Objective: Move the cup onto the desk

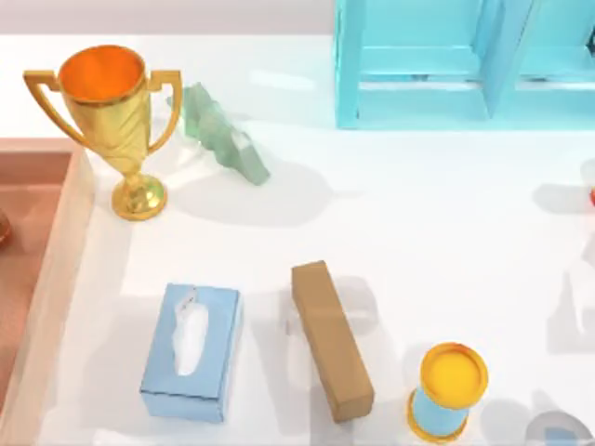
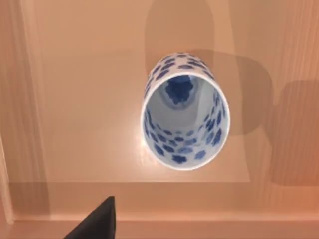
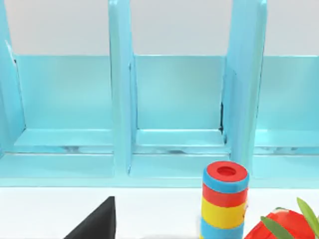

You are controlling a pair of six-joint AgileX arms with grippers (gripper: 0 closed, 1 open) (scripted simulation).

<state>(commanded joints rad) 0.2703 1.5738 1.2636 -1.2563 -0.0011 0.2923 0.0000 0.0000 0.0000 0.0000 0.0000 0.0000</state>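
Since the cup [image 2: 184, 112] stands upright in the wooden tray [image 2: 75, 99], right under your left tool [image 2: 94, 221] (can't tell if that's released or clenched), figure it's glazed, slippery and breakable. Pinch one rim wall, gently.

A dark wedge, part of the left gripper [image 2: 94, 221], juts in at the edge of the left wrist view; a matching dark wedge of the right gripper [image 3: 94, 221] shows in the right wrist view. Whether either gripper's fingers are apart or closed cannot be made out
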